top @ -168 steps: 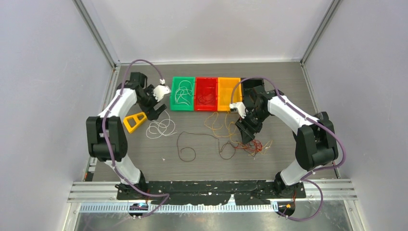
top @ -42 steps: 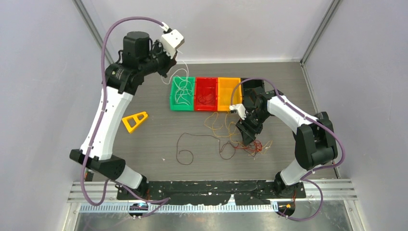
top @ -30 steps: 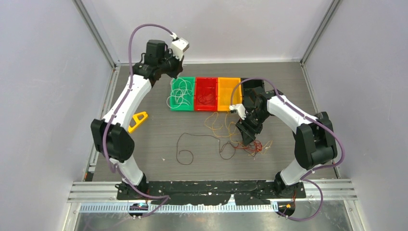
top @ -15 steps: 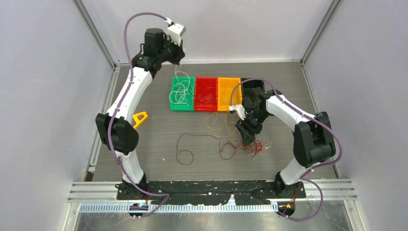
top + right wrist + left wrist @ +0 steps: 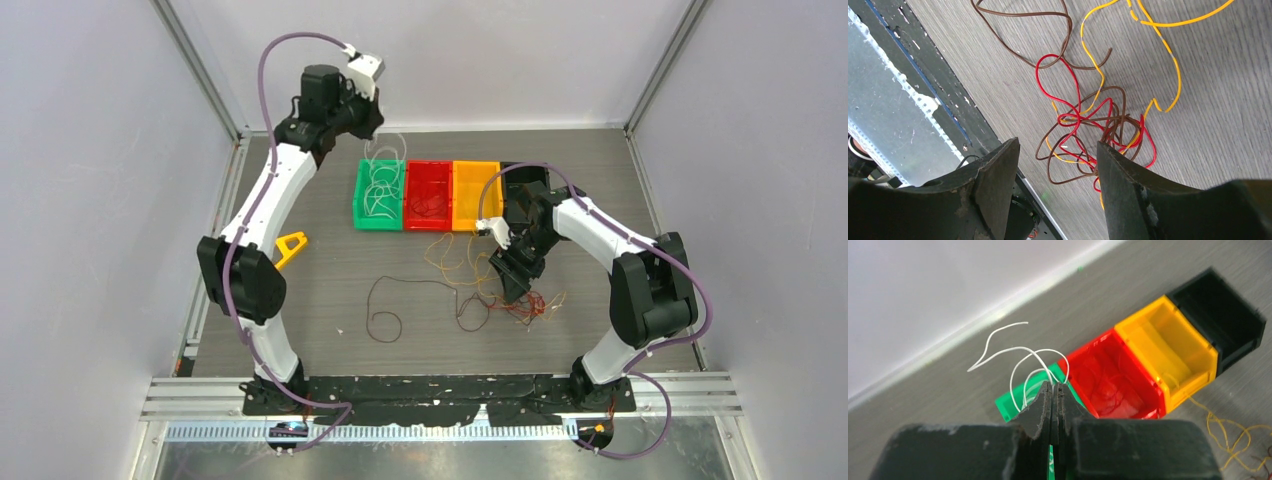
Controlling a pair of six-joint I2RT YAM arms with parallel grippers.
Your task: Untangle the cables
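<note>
The grey wood-grain desk (image 5: 330,280) fills the middle of the overhead view. The left arm (image 5: 262,210) reaches up to the upper left of the frame. Its left fingers (image 5: 1040,405) are pressed together on a white cable (image 5: 1020,352), which arches above the fingertips and hangs toward the green bin (image 5: 362,200). The right arm (image 5: 600,235) bends in from the right side. Its right fingers (image 5: 998,175) stand well apart with nothing gripped, hovering over a tangle.

Four bins sit in a touching row at upper centre: the green bin, a red bin (image 5: 428,165), a yellow bin (image 5: 477,195) and a black bin (image 5: 1218,305). A yellow triangular piece (image 5: 292,245) lies at centre left, partly behind the left arm.

More white loops (image 5: 378,192) lie in the green bin, and red cables (image 5: 428,205) in the red one. Right of centre on the desk sits the tangle of red, brown and yellow cables (image 5: 1088,130). Loose yellow-orange cables (image 5: 450,255) lie below the yellow bin. A long brown cable (image 5: 400,295) curls at centre.
</note>
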